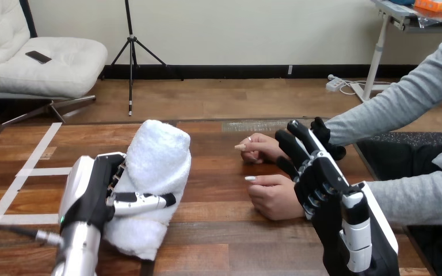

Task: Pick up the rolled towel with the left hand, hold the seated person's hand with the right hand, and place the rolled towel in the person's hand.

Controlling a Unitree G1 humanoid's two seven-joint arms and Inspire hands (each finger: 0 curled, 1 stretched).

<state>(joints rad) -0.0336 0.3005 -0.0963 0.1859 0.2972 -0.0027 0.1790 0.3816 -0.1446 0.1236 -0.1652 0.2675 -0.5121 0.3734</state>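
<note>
Rolled towel is seen left of centre on the wooden table, with strips of white tape to its left and the person's two hands to its right. The right hand, black and hard-shelled, is held with fingers straight well above the table, overlapping the person's wrists in view; contact cannot be told. The towel is white, fluffy terry, a thick cylinder, its long axis running from upper right to lower left. It is clasped by the left hand, whose thumb is laid across it.
</note>
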